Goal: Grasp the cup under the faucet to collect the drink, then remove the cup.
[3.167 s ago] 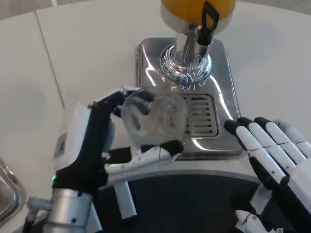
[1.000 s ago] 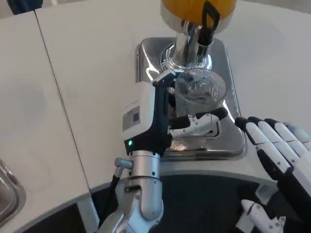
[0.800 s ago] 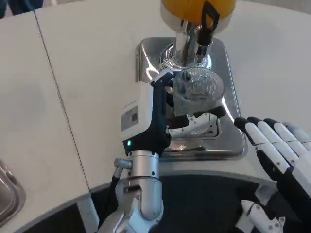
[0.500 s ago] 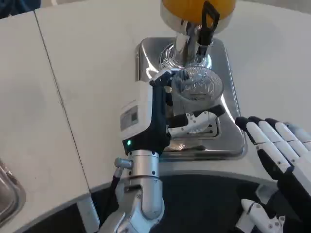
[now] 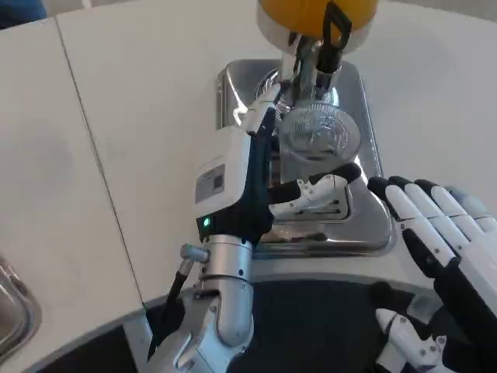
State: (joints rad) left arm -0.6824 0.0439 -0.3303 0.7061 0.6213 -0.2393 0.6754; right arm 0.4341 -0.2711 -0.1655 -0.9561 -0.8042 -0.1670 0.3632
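One clear cup [image 5: 313, 136] is sitting on the drip tray under the black-handled faucet [image 5: 326, 43]; the right hand [image 5: 439, 241] is waiting released beside the steel drip tray [image 5: 365, 225].

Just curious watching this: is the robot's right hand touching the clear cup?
Apart. The head view shows the right hand open beside the tray, a plain gap from the cup.

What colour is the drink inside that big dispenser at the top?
Orange, seen in the dispenser tank at the top of the head view.
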